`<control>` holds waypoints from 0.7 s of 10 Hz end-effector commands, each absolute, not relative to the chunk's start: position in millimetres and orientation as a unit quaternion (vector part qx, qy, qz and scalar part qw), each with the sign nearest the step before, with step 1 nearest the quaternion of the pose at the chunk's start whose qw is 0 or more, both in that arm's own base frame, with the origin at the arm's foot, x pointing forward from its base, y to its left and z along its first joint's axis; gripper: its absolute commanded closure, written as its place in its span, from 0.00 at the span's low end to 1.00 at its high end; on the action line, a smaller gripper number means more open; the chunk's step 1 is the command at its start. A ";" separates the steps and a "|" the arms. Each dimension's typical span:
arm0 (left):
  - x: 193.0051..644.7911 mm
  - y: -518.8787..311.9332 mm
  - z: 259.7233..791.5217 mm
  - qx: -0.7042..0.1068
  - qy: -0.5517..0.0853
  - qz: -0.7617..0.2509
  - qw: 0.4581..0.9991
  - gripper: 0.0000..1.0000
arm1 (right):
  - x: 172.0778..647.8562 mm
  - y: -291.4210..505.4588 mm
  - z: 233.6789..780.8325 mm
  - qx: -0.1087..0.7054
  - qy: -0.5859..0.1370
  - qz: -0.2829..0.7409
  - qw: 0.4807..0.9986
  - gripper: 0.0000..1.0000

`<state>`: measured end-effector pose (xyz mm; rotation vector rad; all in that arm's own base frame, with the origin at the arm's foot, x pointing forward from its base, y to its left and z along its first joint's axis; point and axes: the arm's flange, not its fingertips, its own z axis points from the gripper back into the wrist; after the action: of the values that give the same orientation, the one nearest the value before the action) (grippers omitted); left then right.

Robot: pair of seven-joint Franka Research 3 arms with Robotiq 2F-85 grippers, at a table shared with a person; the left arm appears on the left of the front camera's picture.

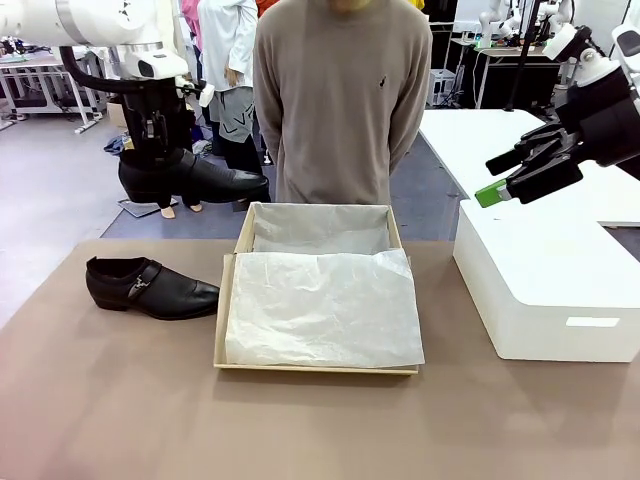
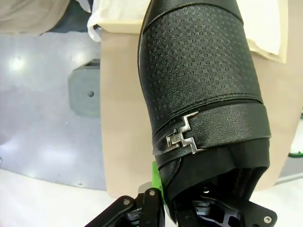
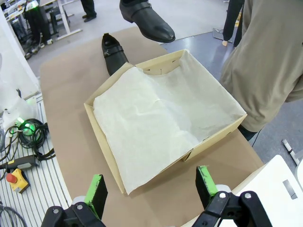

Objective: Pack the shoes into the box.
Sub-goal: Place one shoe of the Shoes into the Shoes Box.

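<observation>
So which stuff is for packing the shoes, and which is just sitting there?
For the job: shoe in the air, shoe on the table, cardboard box, tissue paper.
Just sitting there: white box, cables, red button.

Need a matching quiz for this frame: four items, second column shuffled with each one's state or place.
Column 1
1. left hand
2. right hand
3. black glossy leather buckle shoe
4. tan cardboard shoebox

Column 2
A. lined with white tissue paper, no shoe inside
B. open, empty
C. lying on the table, left of the shoebox
D. shut on the second black shoe, held in the air

Pairs: 1-D, 2-B, 3-C, 4-A
</observation>
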<state>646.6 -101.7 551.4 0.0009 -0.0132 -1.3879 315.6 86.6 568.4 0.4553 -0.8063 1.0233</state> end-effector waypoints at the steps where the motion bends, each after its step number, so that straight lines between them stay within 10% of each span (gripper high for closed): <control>1: 646.5 -98.6 554.5 0.006 -0.014 -0.639 0.769 1.00 | 318.8 86.5 568.1 0.217 -0.379 0.480 0.760 0.00; 7: 647.1 -148.7 570.1 -0.009 0.023 -0.631 0.776 1.00 | 318.8 86.5 568.1 0.217 -0.379 0.480 0.760 0.00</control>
<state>639.9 -131.4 554.3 -0.0141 0.0171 -1.3971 315.6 86.6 568.3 0.4553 -0.8063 1.0233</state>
